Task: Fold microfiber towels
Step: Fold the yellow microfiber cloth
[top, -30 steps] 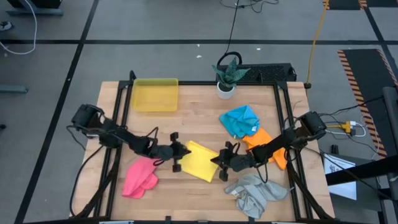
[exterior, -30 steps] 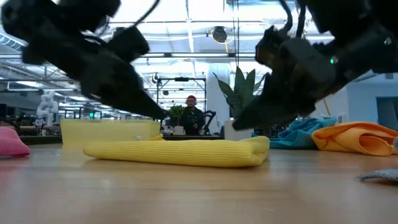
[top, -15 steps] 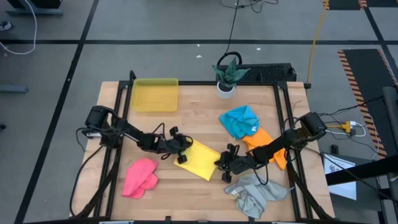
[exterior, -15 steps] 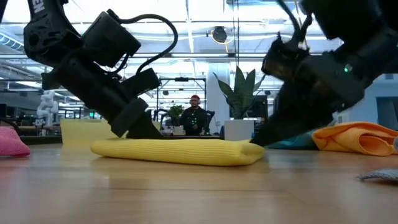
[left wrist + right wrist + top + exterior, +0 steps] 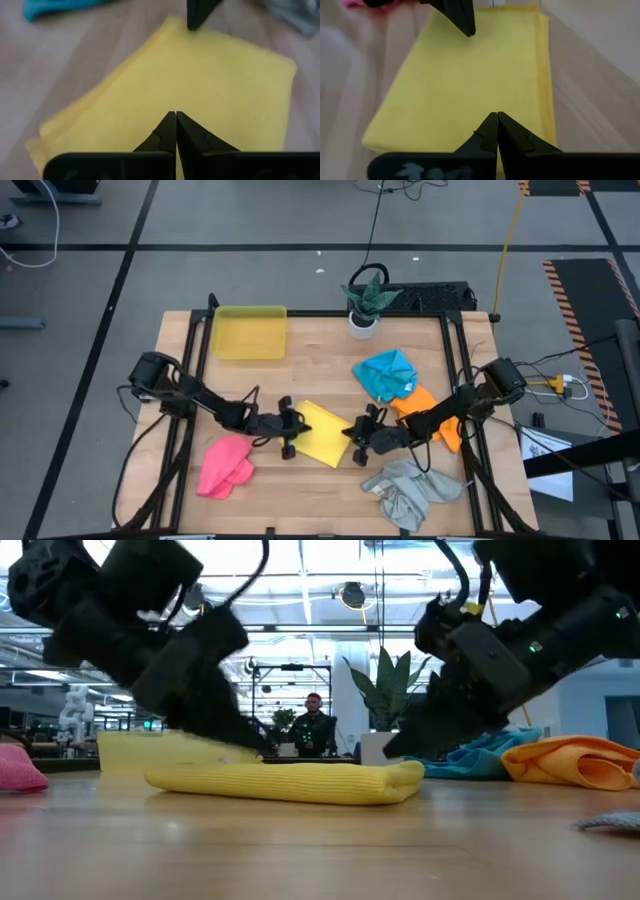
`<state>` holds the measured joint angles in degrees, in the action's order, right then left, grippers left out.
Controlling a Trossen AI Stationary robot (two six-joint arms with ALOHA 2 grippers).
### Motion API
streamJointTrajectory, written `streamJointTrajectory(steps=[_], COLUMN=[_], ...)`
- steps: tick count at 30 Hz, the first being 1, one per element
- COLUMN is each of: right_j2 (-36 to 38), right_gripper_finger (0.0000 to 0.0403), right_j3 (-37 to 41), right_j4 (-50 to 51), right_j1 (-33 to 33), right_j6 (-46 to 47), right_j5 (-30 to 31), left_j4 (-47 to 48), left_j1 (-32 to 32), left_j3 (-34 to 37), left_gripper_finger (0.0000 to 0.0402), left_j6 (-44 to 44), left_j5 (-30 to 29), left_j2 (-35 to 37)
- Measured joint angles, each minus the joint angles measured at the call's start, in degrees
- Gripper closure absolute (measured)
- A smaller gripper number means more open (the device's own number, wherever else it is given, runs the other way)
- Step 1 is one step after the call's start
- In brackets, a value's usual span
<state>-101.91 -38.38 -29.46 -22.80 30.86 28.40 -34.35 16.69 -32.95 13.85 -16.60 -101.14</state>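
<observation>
The yellow towel lies folded flat on the table's middle, and also shows in the low view. My left gripper is shut, its tips over the towel's left edge, slanting down from the left. My right gripper is shut at the towel's right edge, slanting down from the right. The pink towel, blue towel, orange towel and grey towel lie crumpled around them. My left gripper's shut fingertips sit low over the yellow towel's top face; I cannot tell whether they touch it. My right gripper's shut fingertips sit low over the towel's top face near its right end; I cannot tell whether they touch it.
A translucent yellow tray stands at the far left. A potted plant stands at the far edge's middle. Bare wood shows between the tray and the blue towel and along the near edge's middle. A person shows far off in the room.
My left gripper has swung toward the far edge and come back to the towel's left edge. My right gripper has dipped slightly and come back. The yellow towel's puffed right end has been flattened.
</observation>
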Motion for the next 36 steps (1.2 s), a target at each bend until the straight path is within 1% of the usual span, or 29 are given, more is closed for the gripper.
streamJointTrajectory(steps=[3,6,9,11,13,14,16,18,21,22,24,26,28,30,33,36], right_j2=[0.0,0.0,0.0,0.0,0.0,0.0,0.0,0.0,0.0,0.0,0.0,0.0,0.0,0.0,-0.4,-1.0], right_gripper_finger=[0.0403,0.0403,0.0403,0.0403,0.0403,0.0403,0.0403,0.0403,0.0403,0.0403,0.0403,0.0403,0.0403,0.0403,0.0403,0.0403], right_j3=[0.6,0.8,0.8,0.8,0.8,0.8,0.8,0.8,0.8,0.8,0.8,0.8,0.8,0.8,0.8,0.8], right_j4=[1.6,3.3,3.8,3.5,1.9,0.2,-3.6,-7.9,-14.0,-14.9,-14.7,-12.1,-8.1,-4.1,-0.4,0.2], right_j1=[0.2,0.0,-1.4,-2.2,-2.9,-3.3,-3.9,-4.5,-4.8,-4.5,-3.7,-2.4,-0.8,0.2,0.7,0.3], right_j6=[1.4,3.1,3.3,3.5,4.6,4.5,2.9,-0.4,-4.5,-5.2,-5.9,-3.8,-0.9,1.3,3.5,4.9], right_j5=[0.1,0.0,-1.9,-3.3,-4.9,-6.3,-8.7,-10.1,-10.4,-9.9,-6.3,-2.2,-1.4,-1.7,-2.1,-2.2], left_j4=[2.7,5.4,5.9,5.8,5.8,6.0,5.8,6.6,5.8,6.1,6.3,7.1,8.4,10.3,10.7,13.1], left_j1=[-0.1,-1.1,-2.4,-3.0,-3.4,-3.5,-3.2,-2.2,-0.1,0.7,1.8,2.7,3.2,3.4,2.8,1.2], left_j3=[-0.1,-0.1,-0.1,-0.1,-0.1,-0.1,-0.1,-0.1,-0.2,-0.2,-0.2,-0.2,-0.2,-0.1,-0.2,-0.1], left_gripper_finger=[0.0386,0.0391,0.0398,0.0396,0.0391,0.0389,0.0389,0.0395,0.0398,0.0396,0.0389,0.0386,0.0389,0.0396,0.0397,0.0385], left_j6=[0.2,0.1,-0.9,-1.7,-0.8,-0.3,-0.3,-0.5,-0.7,-1.0,-1.5,-1.3,-0.7,-0.2,-0.2,0.5], left_j5=[0.1,-0.6,-5.2,-9.8,-13.8,-14.6,-14.2,-12.1,-9.9,-8.7,-4.7,0.1,3.0,2.3,-2.5,-6.7], left_j2=[-0.2,-0.3,-0.3,-0.3,0.5,1.4,3.2,5.2,7.6,8.1,8.4,8.4,7.8,7.0,5.8,4.8])
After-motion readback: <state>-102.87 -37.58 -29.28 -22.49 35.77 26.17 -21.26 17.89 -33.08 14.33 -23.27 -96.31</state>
